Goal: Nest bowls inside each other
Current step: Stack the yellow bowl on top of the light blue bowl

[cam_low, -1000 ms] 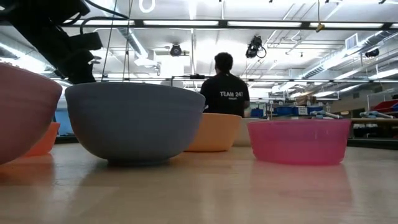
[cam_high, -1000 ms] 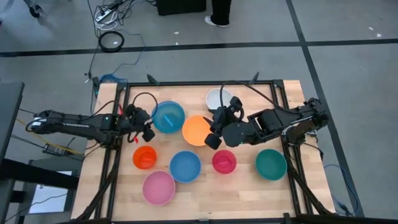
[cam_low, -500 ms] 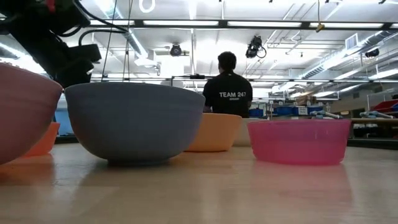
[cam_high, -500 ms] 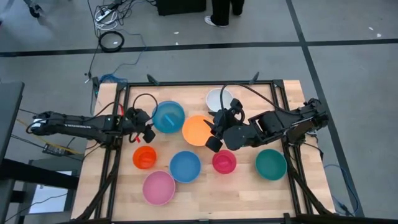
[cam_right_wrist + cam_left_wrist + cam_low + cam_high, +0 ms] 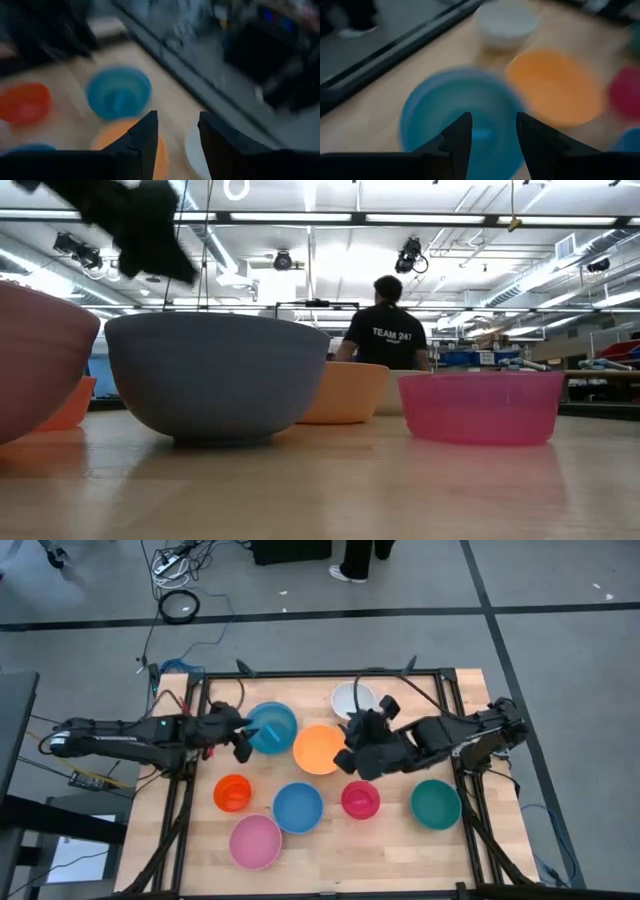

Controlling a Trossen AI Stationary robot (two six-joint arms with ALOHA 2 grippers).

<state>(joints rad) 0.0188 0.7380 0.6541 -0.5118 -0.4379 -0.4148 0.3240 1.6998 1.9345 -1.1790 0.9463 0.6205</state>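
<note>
Several bowls rest on their bases on the wooden table (image 5: 400, 850). At the far side are a blue bowl (image 5: 270, 727), a white bowl (image 5: 352, 698) and an orange bowl (image 5: 316, 749). Nearer are a small orange-red bowl (image 5: 232, 792), a second blue bowl (image 5: 298, 807), a magenta bowl (image 5: 360, 799), a teal bowl (image 5: 436, 803) and a pink bowl (image 5: 254, 841). My left gripper (image 5: 244, 740) (image 5: 493, 130) hangs open, raised, at the left rim of the far blue bowl (image 5: 455, 120). Above the orange bowl's right rim my right gripper (image 5: 350, 748) (image 5: 175, 132) is open too, with nothing between its fingers.
A black frame (image 5: 320, 673) runs along the table's edges. A person (image 5: 390, 335) stands beyond the far edge, back turned. Bare wood lies along the near edge, right of the pink bowl.
My left gripper has risen and swung toward the far blue bowl, tipping as it went; it stays open. My right gripper has shifted slightly toward the far edge above the orange bowl. No bowl has moved. The person behind the table has stepped to the right.
</note>
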